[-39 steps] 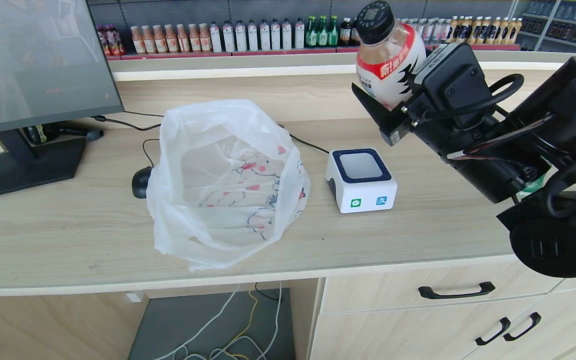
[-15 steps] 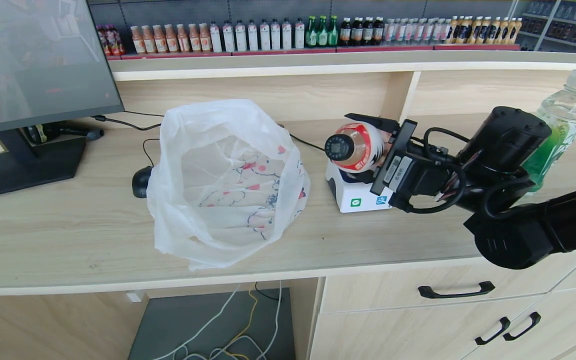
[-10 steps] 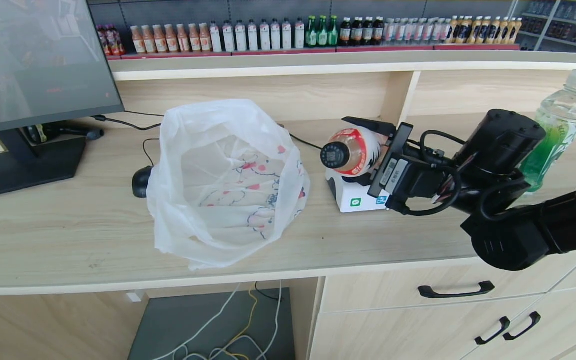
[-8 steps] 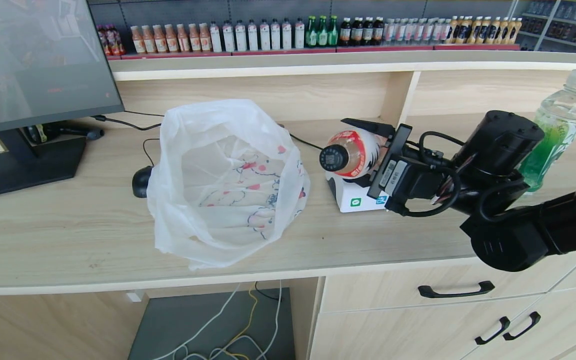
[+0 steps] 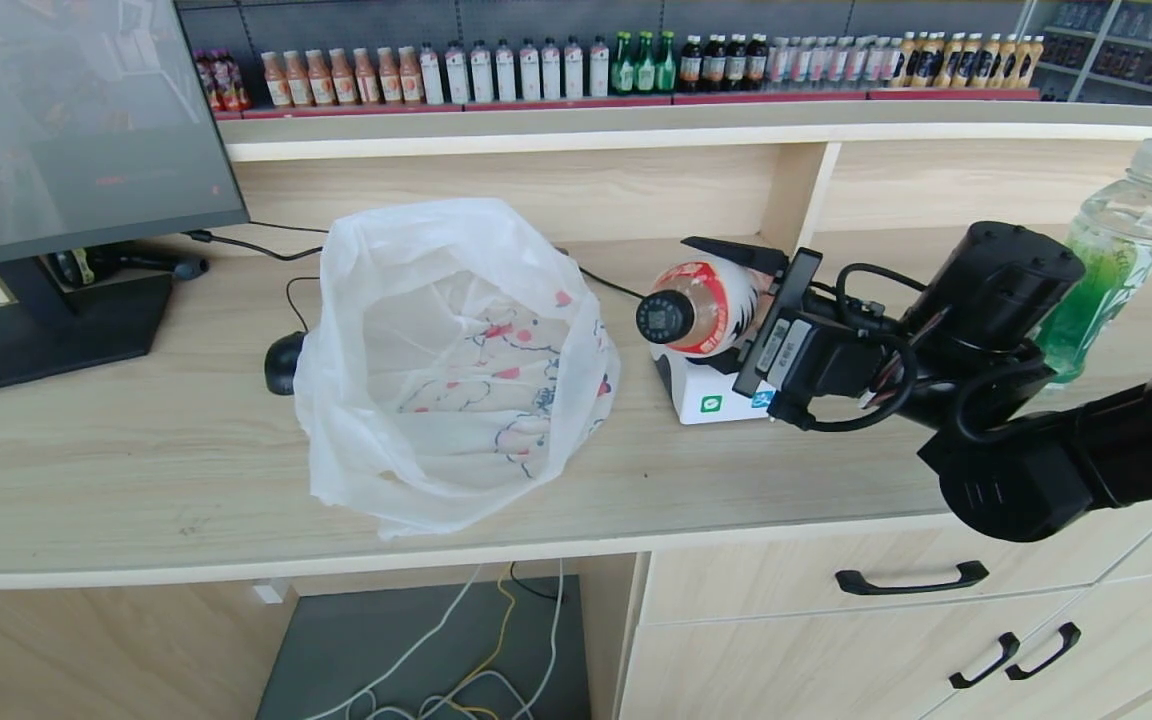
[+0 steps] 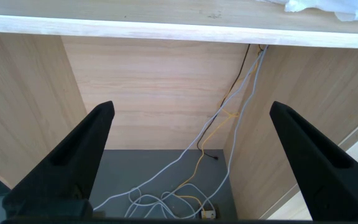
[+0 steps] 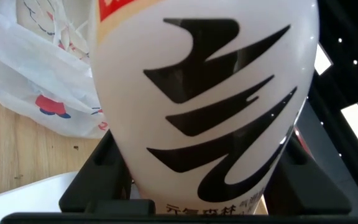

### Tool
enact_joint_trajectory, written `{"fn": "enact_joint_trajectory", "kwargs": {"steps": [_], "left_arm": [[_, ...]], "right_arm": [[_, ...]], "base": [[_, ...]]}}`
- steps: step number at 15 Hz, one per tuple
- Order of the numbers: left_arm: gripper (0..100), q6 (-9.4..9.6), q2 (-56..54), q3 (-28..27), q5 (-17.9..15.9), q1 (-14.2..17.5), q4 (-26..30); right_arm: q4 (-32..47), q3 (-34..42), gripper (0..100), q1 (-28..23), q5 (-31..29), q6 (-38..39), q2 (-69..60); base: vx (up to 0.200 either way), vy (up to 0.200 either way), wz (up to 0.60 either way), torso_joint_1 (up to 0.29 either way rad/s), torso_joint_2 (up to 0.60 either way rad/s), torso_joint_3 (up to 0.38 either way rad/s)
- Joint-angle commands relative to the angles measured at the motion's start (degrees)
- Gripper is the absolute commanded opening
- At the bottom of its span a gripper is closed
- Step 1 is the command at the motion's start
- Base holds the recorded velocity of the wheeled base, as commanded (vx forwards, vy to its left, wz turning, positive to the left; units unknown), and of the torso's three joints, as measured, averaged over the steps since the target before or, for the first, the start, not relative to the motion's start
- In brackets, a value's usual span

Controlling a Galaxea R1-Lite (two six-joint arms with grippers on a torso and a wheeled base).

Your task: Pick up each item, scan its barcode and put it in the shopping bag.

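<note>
right claw [image 5: 716, 298] clamped on drink bottle [image 5: 701, 308] | left claw [image 6: 191, 109] apart | risk: barcode missing scanner [image 5: 711, 398], cap [image 5: 664, 317] snagging shopping bag [image 5: 446, 350] at 9 o'clock

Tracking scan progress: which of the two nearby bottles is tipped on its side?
The black-capped, red-and-white bottle, held sideways in the right gripper over the scanner. The green bottle stands upright, untouched.
</note>
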Motion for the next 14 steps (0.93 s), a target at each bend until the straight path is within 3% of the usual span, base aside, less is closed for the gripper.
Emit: {"fn": "enact_joint_trajectory", "kwargs": {"steps": [1,11,14], "left_arm": [[100,-0.01,0.0,0.0,0.0,0.0,0.0],[100,-0.01,0.0,0.0,0.0,0.0,0.0],[100,-0.01,0.0,0.0,0.0,0.0,0.0]], "right_arm": [[-0.1,-0.1,0,0.1,0.0,0.0,-0.1],[-0.3,-0.1,0,0.1,-0.3,0.9,-0.3],[-0.3,-0.2,0,0.2,-2.9,3.0,-1.4]], "base": [[0.000,0.000,0.00,0.000,0.00,0.000],[0.000,0.000,0.00,0.000,0.00,0.000],[0.000,0.000,0.00,0.000,0.00,0.000]]}}
